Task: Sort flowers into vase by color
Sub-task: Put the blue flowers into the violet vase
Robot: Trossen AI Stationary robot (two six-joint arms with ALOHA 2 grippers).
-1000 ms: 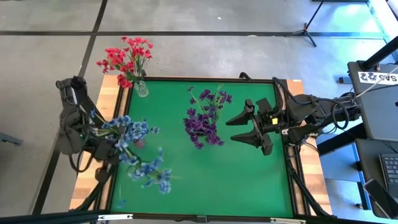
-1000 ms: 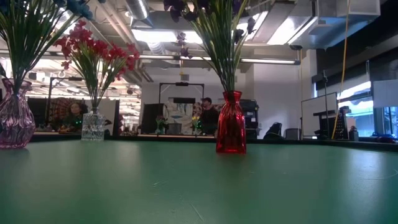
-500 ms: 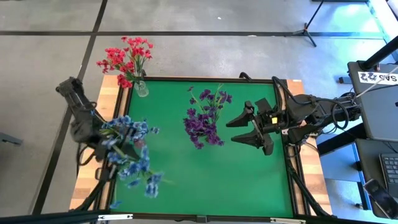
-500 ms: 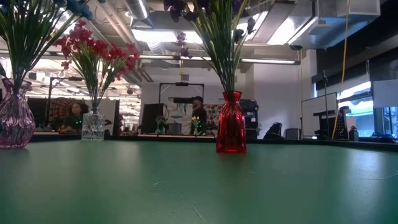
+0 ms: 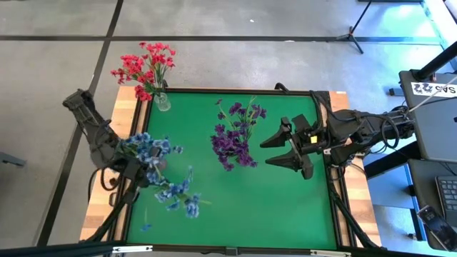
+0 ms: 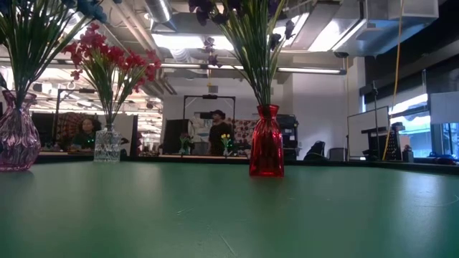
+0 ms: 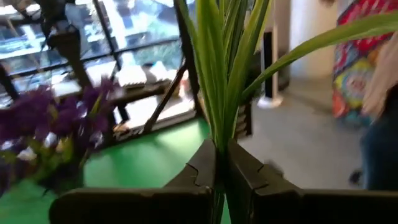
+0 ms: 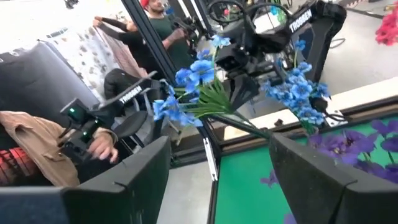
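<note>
My left gripper (image 5: 136, 173) is shut on a light blue flower sprig (image 5: 178, 198) over the green mat's near left. Beside it, more blue flowers (image 5: 146, 146) stand in a purple vase (image 6: 16, 137). Red-pink flowers (image 5: 143, 68) stand in a clear vase (image 6: 107, 145) at the far left corner. Dark purple flowers (image 5: 235, 135) stand in a red vase (image 6: 266, 143) at mid table. My right gripper (image 5: 268, 150) hangs open right of the purple flowers, with nothing between its fingers. My left gripper pinches the sprig's green stems (image 7: 217, 155) between its two fingers, just below where the leaves fan out. The fingers come in about level from the table's left. The sprig is lifted clear of the mat, its blossom end (image 8: 180, 93) reaching out toward the near edge.
The green mat (image 5: 285, 207) lies in a dark frame on a wooden table. Beyond the table's left side, the grey floor is clear around the left arm. Monitors and cables (image 5: 428, 107) sit off the right edge.
My left gripper has sunk a little, still shut on the blue sprig. The sprig's blossom end has swayed over the mat's near left. In the room behind, a person has walked leftward.
</note>
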